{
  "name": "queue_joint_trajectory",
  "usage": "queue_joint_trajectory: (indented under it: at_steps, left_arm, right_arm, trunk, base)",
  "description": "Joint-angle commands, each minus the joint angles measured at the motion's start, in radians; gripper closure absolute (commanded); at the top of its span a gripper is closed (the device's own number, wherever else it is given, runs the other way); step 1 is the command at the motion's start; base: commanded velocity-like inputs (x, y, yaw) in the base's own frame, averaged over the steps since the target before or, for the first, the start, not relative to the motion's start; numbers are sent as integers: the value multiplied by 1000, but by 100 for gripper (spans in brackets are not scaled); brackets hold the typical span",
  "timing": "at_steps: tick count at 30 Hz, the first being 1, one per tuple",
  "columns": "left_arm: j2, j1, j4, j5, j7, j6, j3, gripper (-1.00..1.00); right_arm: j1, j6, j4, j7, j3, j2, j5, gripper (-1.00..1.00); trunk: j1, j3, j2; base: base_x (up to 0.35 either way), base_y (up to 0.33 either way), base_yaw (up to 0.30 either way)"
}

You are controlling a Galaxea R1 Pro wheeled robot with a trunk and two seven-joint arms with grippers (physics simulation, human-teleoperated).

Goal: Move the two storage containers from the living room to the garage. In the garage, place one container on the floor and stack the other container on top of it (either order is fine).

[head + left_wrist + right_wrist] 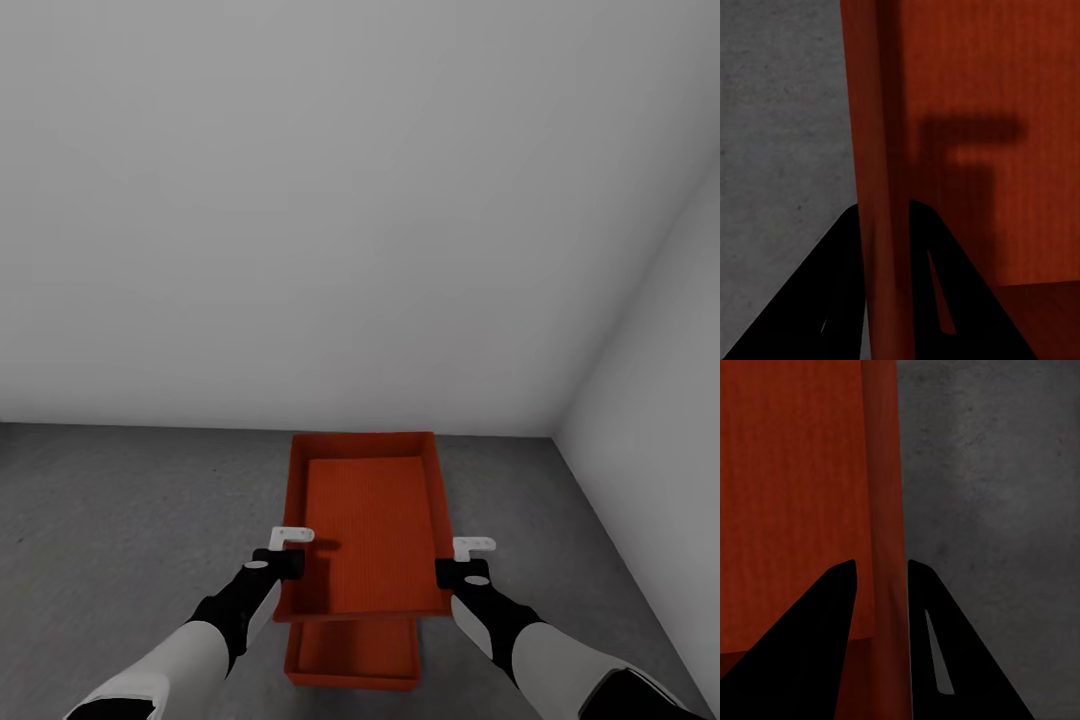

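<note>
Garage corner: plain white-grey walls (350, 200) meeting dark grey concrete floor (120, 520). Upper storage container (368, 530), orange-red and lidless, held level between both arms, above and partly overlapping the lower storage container (352, 655), which sits on the concrete nearer the robot, only its near end visible under the held one. Whether the two boxes touch: cannot tell. Left gripper (283, 560) clamped on the upper box's left wall; in the left wrist view, left gripper (885, 217) with one black finger (825, 300) outside and the other inside, the thin wall (874, 150) pinched between them, ribbed box bottom (1020, 90) on the inner side and grey concrete (780, 112) on the outer. Right gripper (462, 572) likewise closed on the right wall; in the right wrist view, right gripper (881, 577) straddling that wall (881, 472), ribbed interior (787, 472) on one side, concrete (990, 510) on the other. Shadow of the left gripper cast on the box's inner bottom.
</note>
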Motion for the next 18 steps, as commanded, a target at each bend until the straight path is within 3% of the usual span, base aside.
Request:
queue_joint_trajectory:
  at_steps: [1, 18]
  left_arm:
    - [-3, 1, 12, 9, 6, 5, -30, 100]
    - [-4, 1, 14, 8, 8, 3, -30, 100]
  right_arm:
    - [-2, -3, -1, -23, -2, 1, 10, 100]
    - [-2, -3, -1, -23, -2, 1, 10, 100]
  trunk:
    - [4, -4, -8]
    - [69, -57, -127]
  base:
    - [0, 0, 0]
    - [0, 0, 0]
